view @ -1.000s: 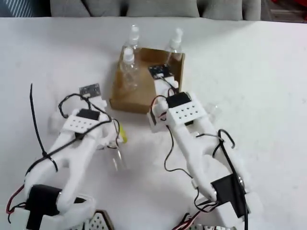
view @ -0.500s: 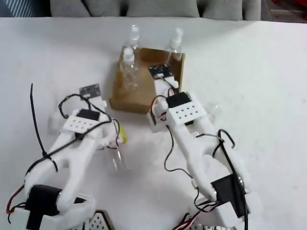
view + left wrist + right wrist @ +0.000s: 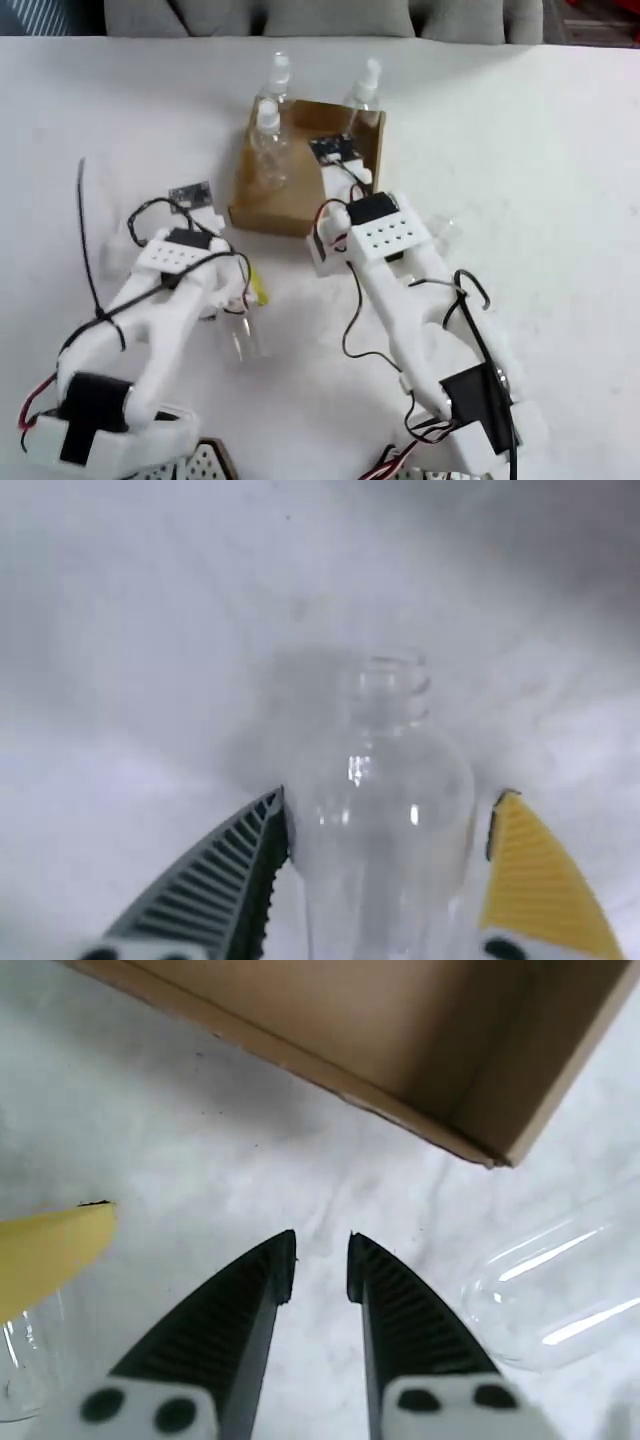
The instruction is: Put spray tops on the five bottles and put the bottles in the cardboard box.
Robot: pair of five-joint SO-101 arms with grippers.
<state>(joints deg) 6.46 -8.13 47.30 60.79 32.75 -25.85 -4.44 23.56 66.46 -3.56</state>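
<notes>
A clear bottle with an open neck and no spray top sits between the ribbed dark and yellow fingers of my left gripper, which is open around its body. In the high view this bottle lies in front of the cardboard box, beside the yellow finger. My right gripper hangs over bare table just in front of the box, its jaws nearly together and holding nothing. Another topless bottle lies close beside it.
Three bottles with spray tops stand inside the box. Two of them stand by its far wall. A clear bottle lies right of the right arm. White table spreads out to both sides.
The left arm has shifted slightly, its wrist and cables moving a little toward the right arm with the bottle between its open fingers. The right arm has not moved.
</notes>
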